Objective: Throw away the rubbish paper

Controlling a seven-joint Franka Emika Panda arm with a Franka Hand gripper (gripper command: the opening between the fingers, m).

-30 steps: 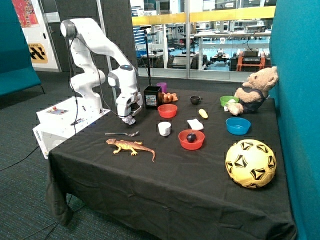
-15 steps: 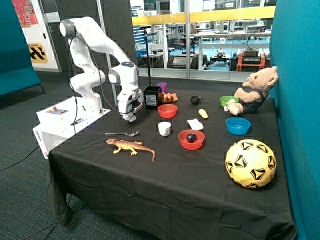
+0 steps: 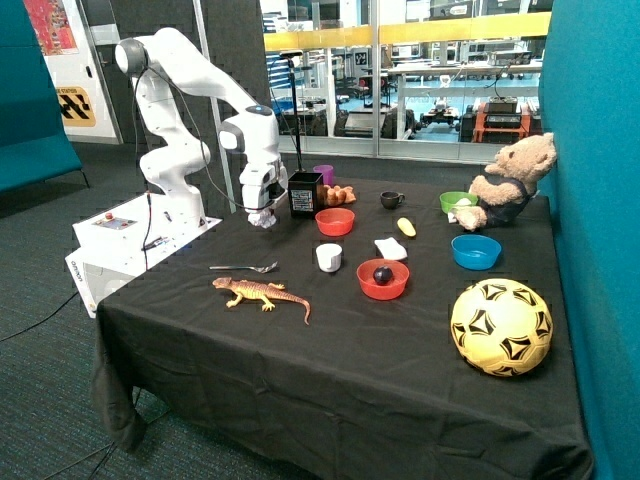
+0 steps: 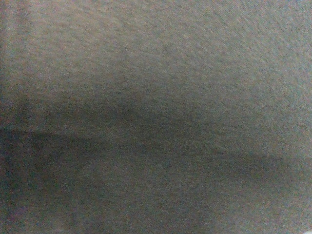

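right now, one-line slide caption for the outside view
Franka arm's gripper carries crumpled white paper above the black tablecloth, beside the black bin.

black tablecloth (image 3: 330,360), yellow-black ball (image 3: 501,326), orange lizard (image 3: 260,293)

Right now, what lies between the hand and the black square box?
Nothing; the outside view shows only bare black tablecloth between the hand and the black square box.

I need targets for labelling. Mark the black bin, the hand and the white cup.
black bin (image 3: 305,194), outside view, on its front face with the label.
hand (image 3: 262,217), outside view, at its lower tip beside the bin, with something whitish there.
white cup (image 3: 328,258), outside view, on its side wall.
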